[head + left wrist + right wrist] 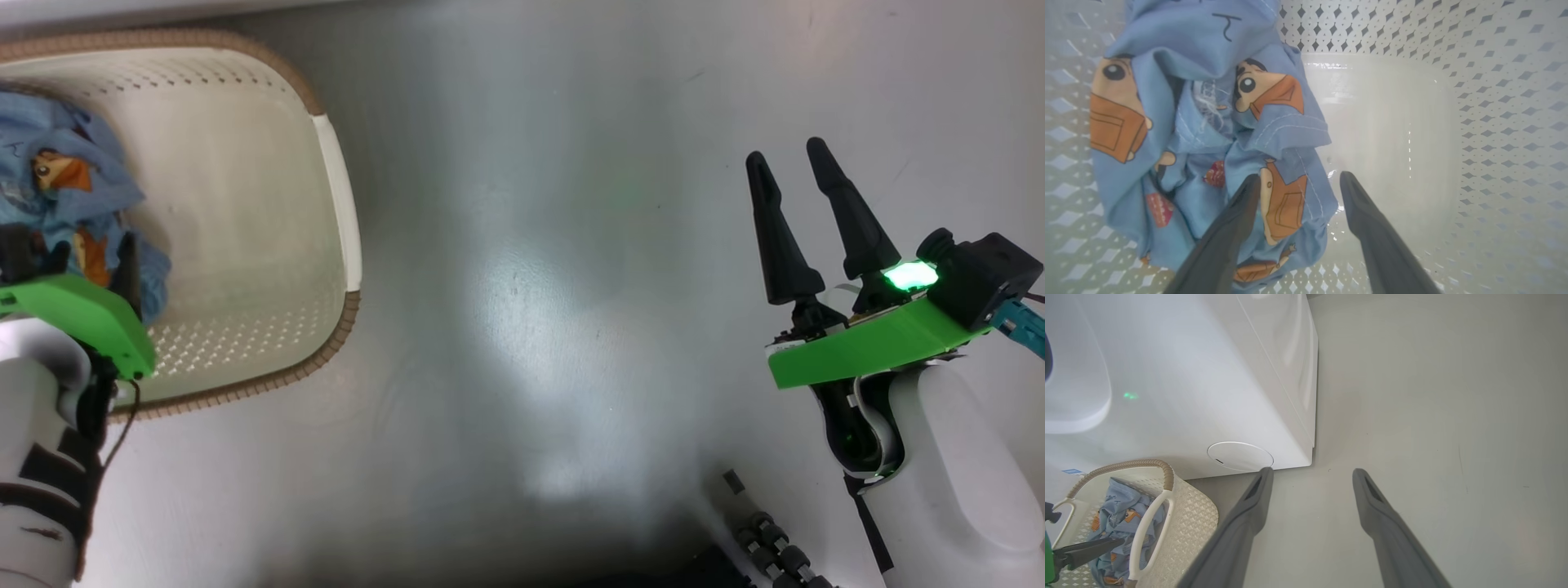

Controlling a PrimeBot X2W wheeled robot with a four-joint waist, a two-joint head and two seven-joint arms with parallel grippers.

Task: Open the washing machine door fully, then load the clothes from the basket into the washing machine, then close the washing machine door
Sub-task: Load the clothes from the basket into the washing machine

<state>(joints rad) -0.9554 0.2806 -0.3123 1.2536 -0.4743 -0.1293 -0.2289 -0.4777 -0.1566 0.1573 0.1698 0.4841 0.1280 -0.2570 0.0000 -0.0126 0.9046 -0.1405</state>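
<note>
Clothes (1200, 134) lie partly between left gripper's (1298, 177) spread jaws; basket (1494, 122) around both.

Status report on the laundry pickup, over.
Left gripper open, down in basket at the clothes, nothing gripped. Right gripper open, idle over floor. Clothes bunched at basket's one end. Nothing seen in the way.

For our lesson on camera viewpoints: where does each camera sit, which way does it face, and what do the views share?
Head view: on the head, facing down at the floor; right gripper open at right, basket at left.
Left wrist view: on the left wrist, facing into the basket; open left gripper at the clothes.
Right wrist view: on the right wrist, facing the washing machine and floor; its own gripper shows.
Shared: all three show the basket with clothes.
</note>
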